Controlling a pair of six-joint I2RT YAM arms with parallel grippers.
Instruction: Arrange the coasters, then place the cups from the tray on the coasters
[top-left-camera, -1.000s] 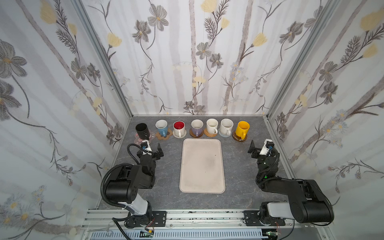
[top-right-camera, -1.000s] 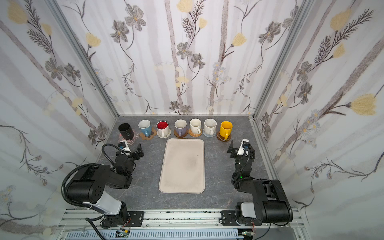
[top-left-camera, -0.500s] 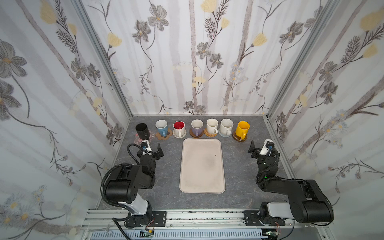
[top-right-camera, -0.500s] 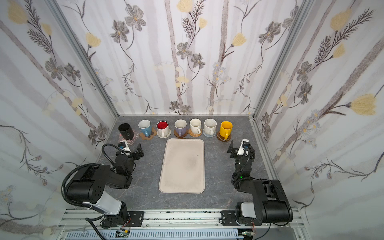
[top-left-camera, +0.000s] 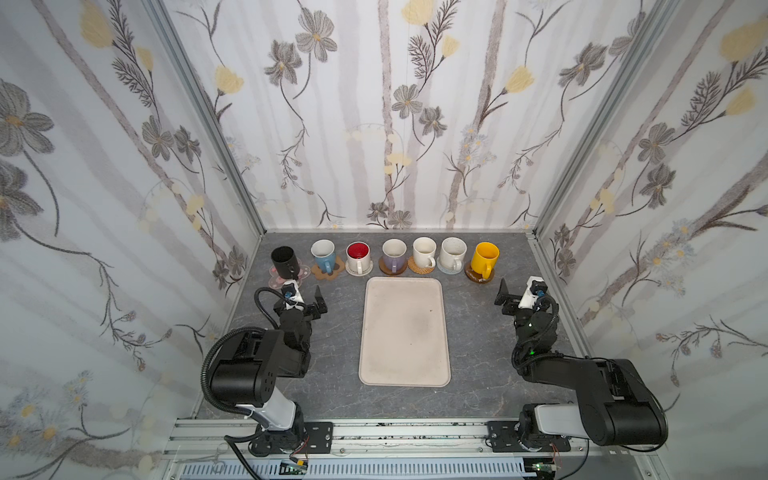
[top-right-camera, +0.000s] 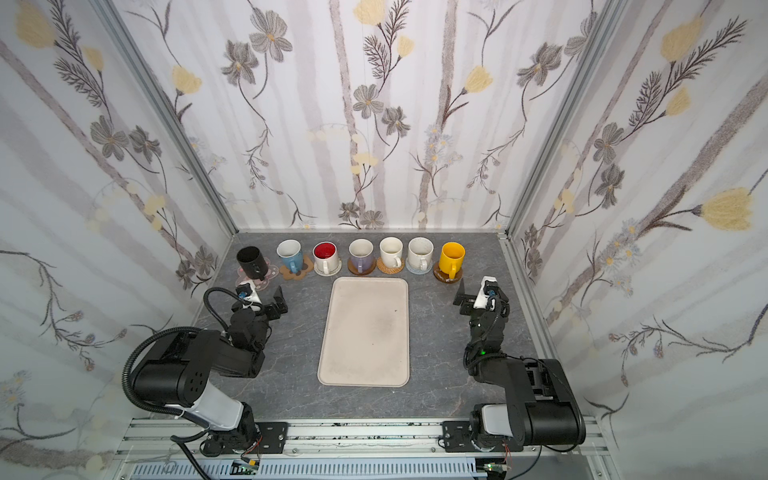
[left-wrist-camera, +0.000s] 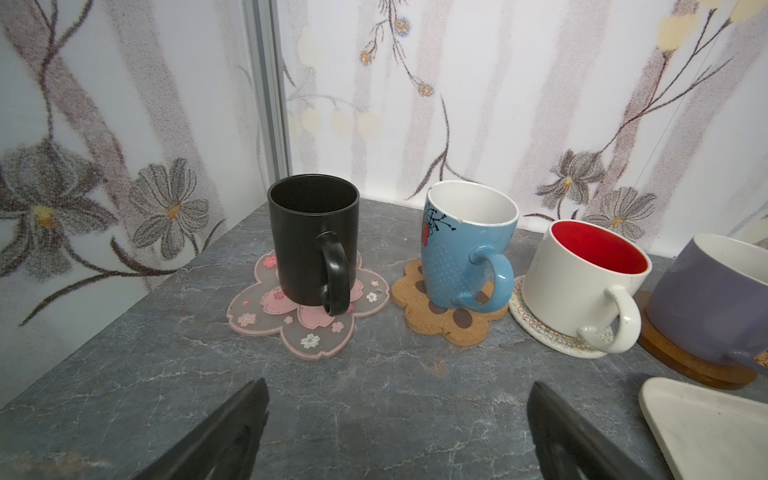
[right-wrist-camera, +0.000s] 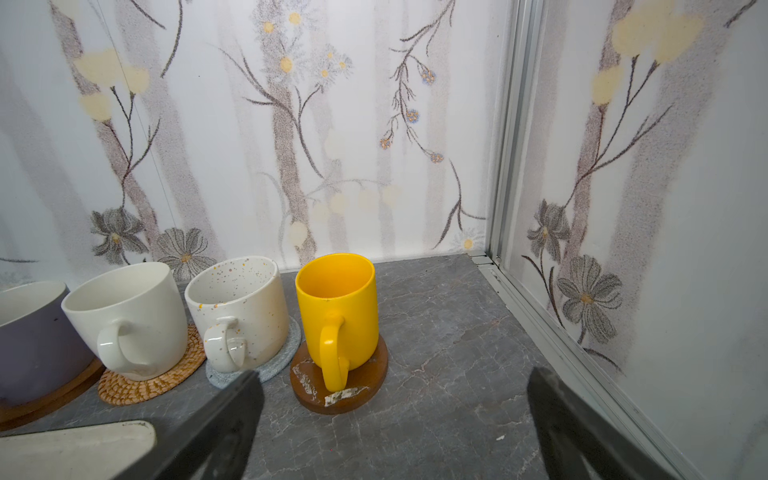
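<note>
Just ahead of my spread, empty left hand (left-wrist-camera: 397, 395) the black mug (left-wrist-camera: 313, 241) sits on its flower coaster (left-wrist-camera: 291, 328); my right hand (right-wrist-camera: 395, 384), equally spread, faces the yellow mug (right-wrist-camera: 338, 311), which any forward drift could knock over.

Grey marbled tabletop (top-left-camera: 478, 374), pale veins running through it. Three walls — back wall (top-left-camera: 374, 124), left wall (top-left-camera: 104, 166), right wall (top-left-camera: 685, 187) — all papered with grey and yellow flowers over pale stripes. Aluminium posts in the back corners: left post (top-left-camera: 210, 120), right post (top-left-camera: 597, 120). Small white fleck (right-wrist-camera: 500, 437) on the tabletop near the right wall.
</note>
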